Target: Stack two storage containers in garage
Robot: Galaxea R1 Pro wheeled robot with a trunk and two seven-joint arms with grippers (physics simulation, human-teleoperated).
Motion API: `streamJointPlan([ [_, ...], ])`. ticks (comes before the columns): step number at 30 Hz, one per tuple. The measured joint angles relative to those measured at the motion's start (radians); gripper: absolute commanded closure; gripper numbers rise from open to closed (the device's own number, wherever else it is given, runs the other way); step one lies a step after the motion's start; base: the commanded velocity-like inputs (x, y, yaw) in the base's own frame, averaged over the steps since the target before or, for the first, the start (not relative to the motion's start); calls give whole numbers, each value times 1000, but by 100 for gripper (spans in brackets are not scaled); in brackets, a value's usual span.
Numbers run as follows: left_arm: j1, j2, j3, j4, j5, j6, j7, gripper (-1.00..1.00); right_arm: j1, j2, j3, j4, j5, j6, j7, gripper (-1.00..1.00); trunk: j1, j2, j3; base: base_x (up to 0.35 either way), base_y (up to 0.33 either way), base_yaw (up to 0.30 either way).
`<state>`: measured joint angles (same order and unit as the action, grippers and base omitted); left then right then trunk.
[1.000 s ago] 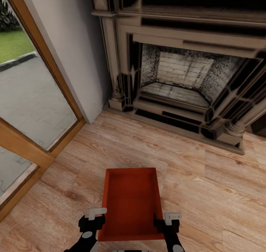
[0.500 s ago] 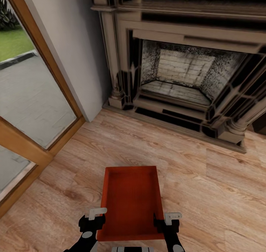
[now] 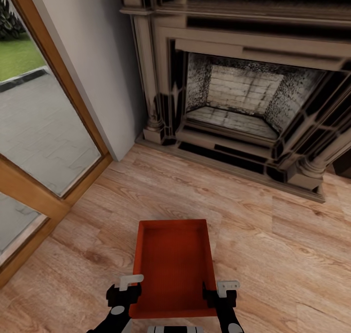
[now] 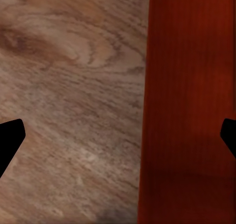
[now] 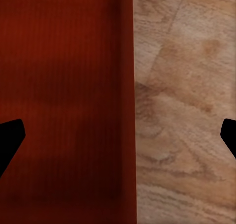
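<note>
Dark ornate fireplace [image 3: 243, 99] ahead, wood-framed glass door [image 3: 44, 128] at left

Light wood plank floor [image 3: 273, 255] runs right across the room. One red-orange bin [image 3: 174, 267] on the planks, open top up, long sides running away from the robot. At the far edge, the dark fireplace [image 3: 243, 104] stands on the boards, well apart from the bin. The glass door [image 3: 34, 143] frame meets the floor on the left.
</note>
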<state>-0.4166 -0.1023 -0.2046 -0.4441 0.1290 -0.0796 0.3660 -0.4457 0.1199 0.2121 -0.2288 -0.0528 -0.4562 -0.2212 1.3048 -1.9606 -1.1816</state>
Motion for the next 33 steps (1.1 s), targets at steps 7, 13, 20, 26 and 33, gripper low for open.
streamJointPlan([
  [7,0,-5,1,0,0,0,-3,-100,0,0,0,0,0,0,1,-100,0,0,0,0,0,0],
  [13,0,-4,1,-1,0,0,-6,-100,0,-1,0,-1,0,0,2,-100,0,0,0,0,0,0],
  [20,0,-4,1,0,0,0,-6,-100,0,-1,0,-1,0,0,2,-100,0,0,0,0,0,0],
  [26,0,-4,1,0,0,0,-6,-100,0,-1,0,-1,0,0,2,-100,0,0,0,0,0,0],
  [33,0,-4,2,0,2,-1,-7,-100,1,-2,0,10,5,-17,-2,-100,0,0,0,0,0,0],
])
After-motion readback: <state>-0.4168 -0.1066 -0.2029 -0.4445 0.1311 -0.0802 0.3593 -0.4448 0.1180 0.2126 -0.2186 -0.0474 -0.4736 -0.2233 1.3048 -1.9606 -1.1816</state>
